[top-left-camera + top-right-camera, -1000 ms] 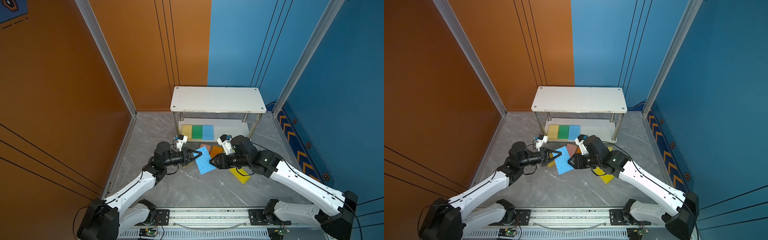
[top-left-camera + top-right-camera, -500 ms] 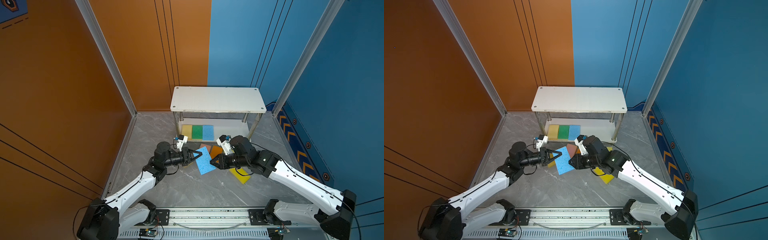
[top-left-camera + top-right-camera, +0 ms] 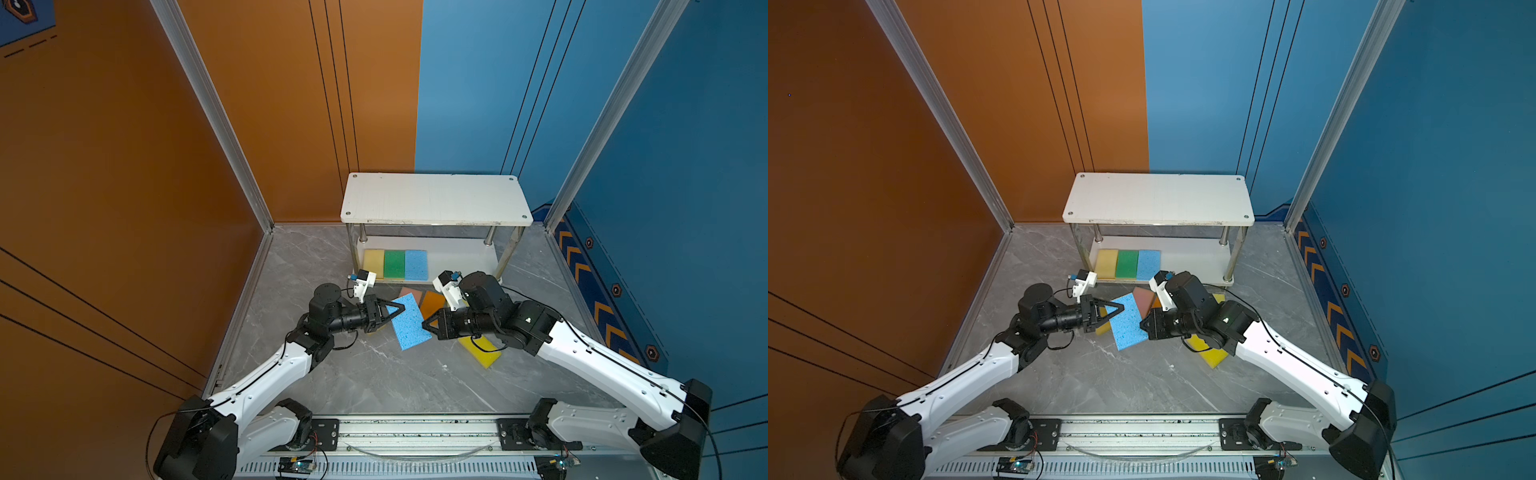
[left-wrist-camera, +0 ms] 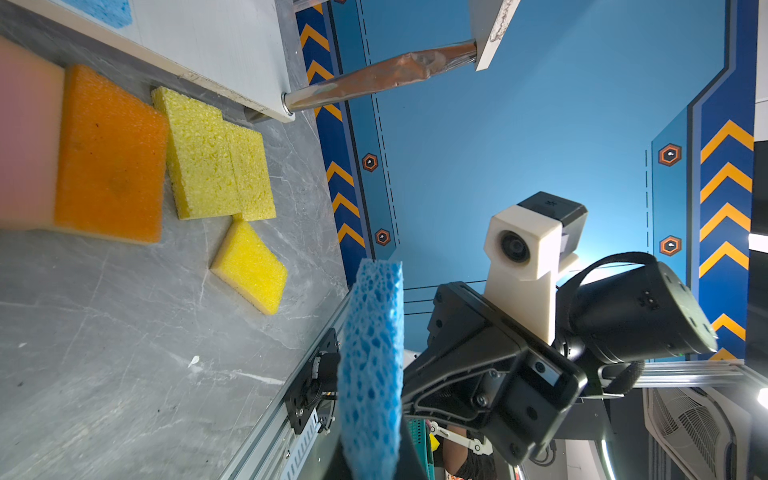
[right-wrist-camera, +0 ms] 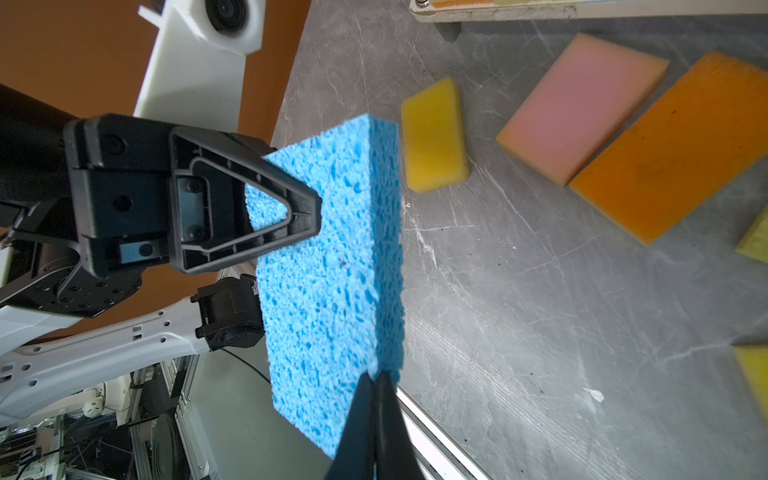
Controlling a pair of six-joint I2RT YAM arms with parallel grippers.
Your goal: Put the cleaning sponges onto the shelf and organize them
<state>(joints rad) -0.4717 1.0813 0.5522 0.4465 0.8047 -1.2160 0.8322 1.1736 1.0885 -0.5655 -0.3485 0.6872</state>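
Right wrist view: blue sponge (image 5: 328,270) off floor (image 5: 540,332), standing on edge, caught between both arms. Left gripper (image 3: 397,309) clamps one end, fingers pressed onto broad faces. Right gripper (image 5: 376,384) tips squeezed together, nipping opposite corner. On floor behind: pink sponge (image 5: 582,108) and orange sponge (image 5: 673,145) edge to edge, small yellow sponge (image 5: 434,137) apart from them. Both top views: shelf (image 3: 434,199) by back wall; lower board holds pale yellow sponge (image 3: 374,262), green sponge (image 3: 394,264), light blue sponge (image 3: 415,264) in touching row, left end.

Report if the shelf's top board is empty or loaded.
Empty: top board bare white in both top views; three sponges lie on the lower board.
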